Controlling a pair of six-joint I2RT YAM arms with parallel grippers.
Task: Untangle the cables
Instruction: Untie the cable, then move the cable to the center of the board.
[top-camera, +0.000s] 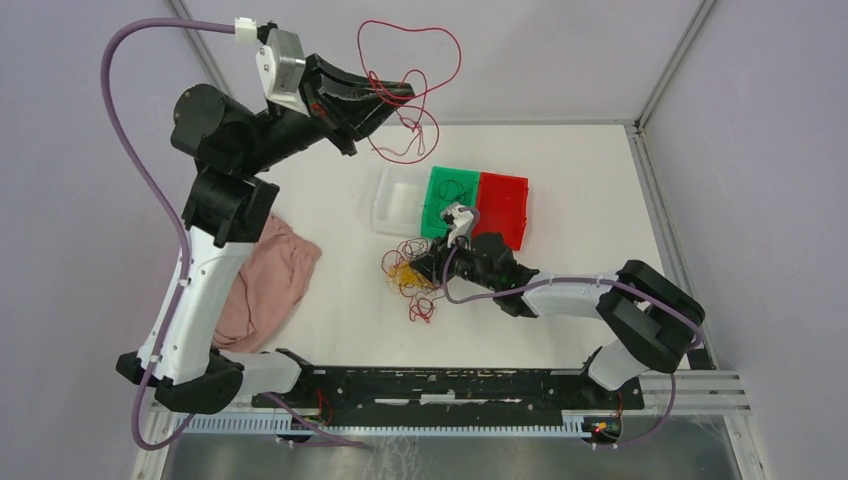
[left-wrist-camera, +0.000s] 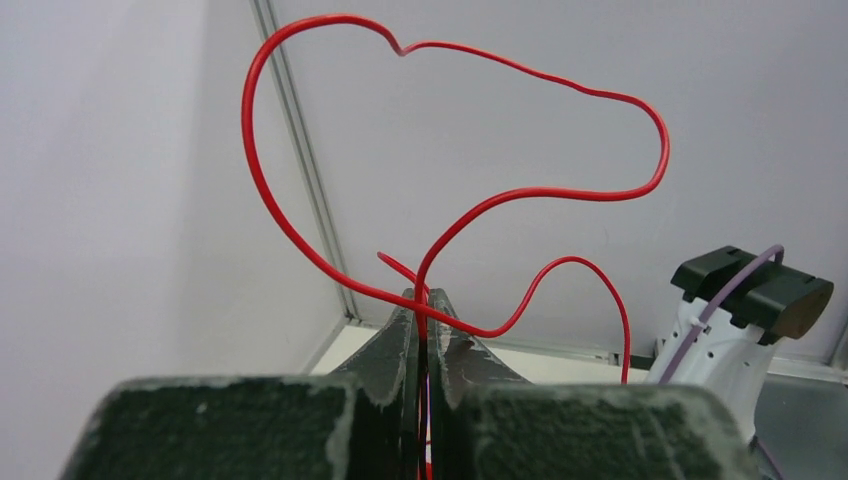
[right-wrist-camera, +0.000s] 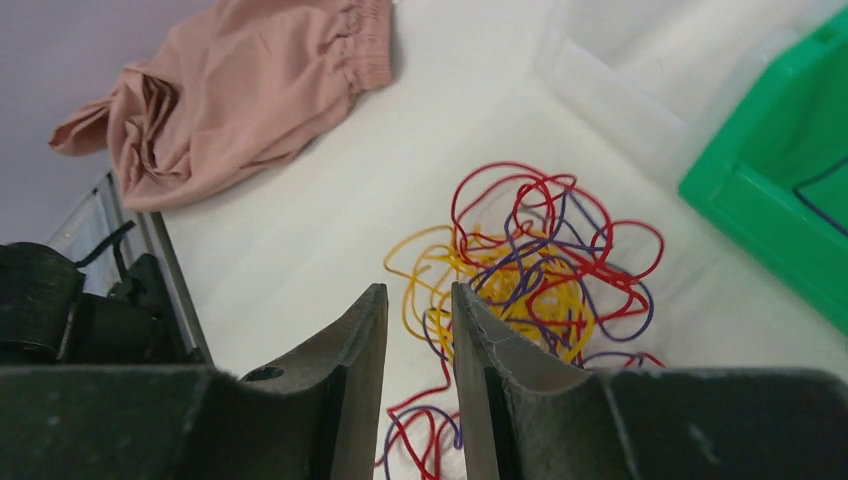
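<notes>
my left gripper (top-camera: 404, 96) holds a red cable (top-camera: 459, 52) aloft; my right gripper (top-camera: 424, 268) sits at the tangle (top-camera: 405, 275) by the green bin (top-camera: 433, 206).

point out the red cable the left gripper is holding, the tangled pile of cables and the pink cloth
red cable (left-wrist-camera: 422, 285), left wrist view, the upright stretch below the loop
tangled pile of cables (right-wrist-camera: 540, 270), right wrist view, middle of the knot
pink cloth (right-wrist-camera: 250, 90), right wrist view, its flat middle

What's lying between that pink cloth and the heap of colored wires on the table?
Nothing: only bare white table separates the pink cloth from the tangled cables. The right wrist view shows it best, and the top view agrees.
</notes>
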